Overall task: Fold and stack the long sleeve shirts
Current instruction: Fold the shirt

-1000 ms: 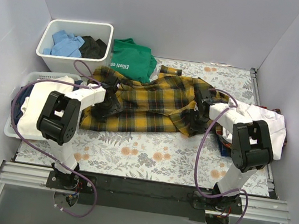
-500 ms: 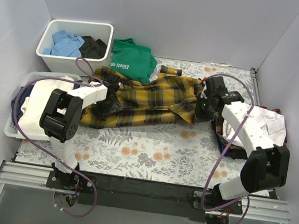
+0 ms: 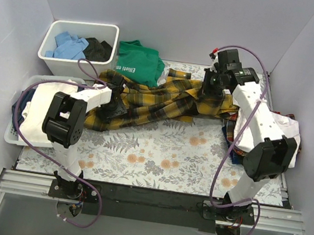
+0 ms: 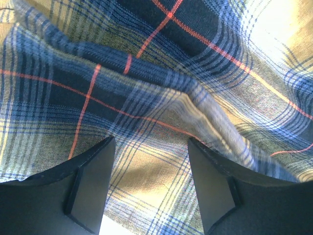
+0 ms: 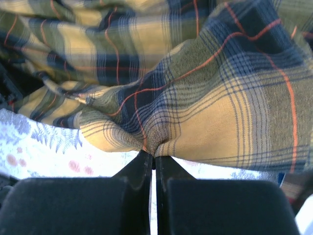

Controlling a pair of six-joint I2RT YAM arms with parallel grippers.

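Fingers of the left gripper (image 4: pixel 150 164) stand spread, and the plaid shirt (image 4: pixel 161 73) fills everything ahead of them. A raised crease runs slantwise just beyond the tips. We cannot tell whether the pads touch the cloth. From above we see what that close view hides: the left arm is folded, elbow high, its forearm reaching across so the left gripper (image 3: pixel 112 110) sits over the shirt's near left end. Beyond those fingers and slightly to their right lies a green T-shirt (image 3: pixel 136 61). Further left stands a white bin (image 3: pixel 82 25).

Between the two sets of fingers the plaid shirt (image 3: pixel 159 103) stretches as a twisted band across the flowered table (image 3: pixel 157 153).

The right arm reaches out almost straight toward the far edge. Its right gripper (image 3: pixel 208 90) is at the shirt's far right end. Only the wrist view shows the grip: the right gripper (image 5: pixel 152 159) has its fingers pressed together, pinching a bunched fold of the plaid shirt (image 5: pixel 195 98), with the cloth fanning out ahead of the tips and the table showing below it. On the near side of those fingers, beside the arm, a white shirt (image 3: pixel 279 127) lies on a pile.
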